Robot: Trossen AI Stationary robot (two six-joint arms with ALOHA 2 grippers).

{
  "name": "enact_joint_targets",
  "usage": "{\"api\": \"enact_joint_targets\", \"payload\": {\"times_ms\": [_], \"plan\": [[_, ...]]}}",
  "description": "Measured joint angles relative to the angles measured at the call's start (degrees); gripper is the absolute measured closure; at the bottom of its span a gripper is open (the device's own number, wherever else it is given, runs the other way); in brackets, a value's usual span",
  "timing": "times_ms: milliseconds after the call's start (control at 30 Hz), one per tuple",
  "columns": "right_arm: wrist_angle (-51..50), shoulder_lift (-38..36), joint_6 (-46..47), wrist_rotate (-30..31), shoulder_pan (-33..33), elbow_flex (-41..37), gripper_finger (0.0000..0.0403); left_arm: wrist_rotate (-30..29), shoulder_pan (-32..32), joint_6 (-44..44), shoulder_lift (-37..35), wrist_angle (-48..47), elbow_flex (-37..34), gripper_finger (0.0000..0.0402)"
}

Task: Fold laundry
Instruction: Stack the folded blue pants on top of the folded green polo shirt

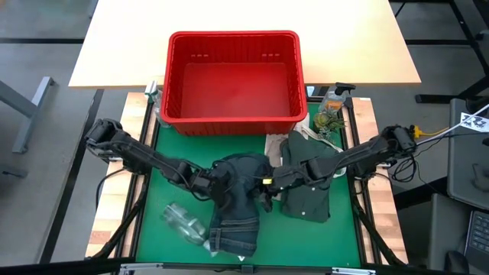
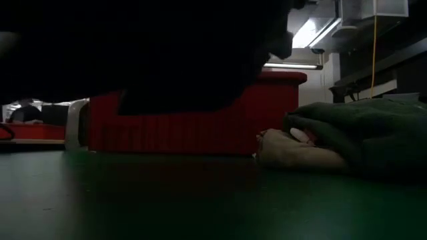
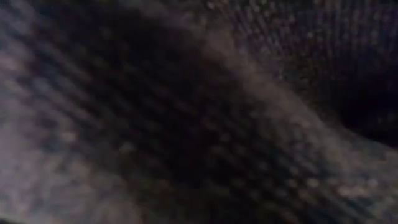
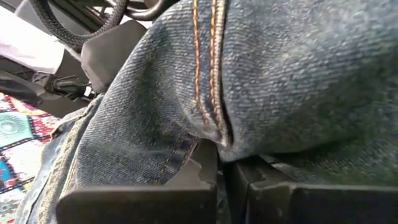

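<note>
Denim jeans (image 4: 273, 81) pinched in closed right gripper (image 4: 219, 180), seam just above fingertips; left gripper (image 1: 212, 183) clamped on opposite edge, holding fabric between both, likely for folding.

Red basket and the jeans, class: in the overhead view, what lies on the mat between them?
Nothing: in the high view a bare strip of green mat separates the red basket from the jeans.

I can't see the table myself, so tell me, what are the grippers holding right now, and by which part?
Both grip the dark blue denim jeans, lifted over the mat. The right gripper pinches a stitched seam fold. The left gripper holds the opposite side; the exact part is hidden.
</note>
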Motion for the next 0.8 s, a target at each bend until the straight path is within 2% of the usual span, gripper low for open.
{"api": "enact_joint_targets", "payload": {"times_ms": [300,567,700,800], "plan": [[-6.7,-7.0,-6.4,9.0,0.0,0.0,0.0399,-1.0,5.4,8.2,-0.1,0.0,3.4,0.0373],[-3.5,-9.1,-15.1,12.2,0.0,0.2,0.0397,-2.0,8.3,19.8,-0.1,-0.1,7.2,0.0376],[-3.8,-9.1,-20.8,13.1,0.0,2.2,0.0397,-3.9,8.9,23.6,-0.2,-5.1,10.9,0.0374],[-4.7,-9.1,-24.6,16.2,0.0,3.8,0.0396,-7.1,9.1,26.5,-0.2,-9.4,13.9,0.0374]]}}
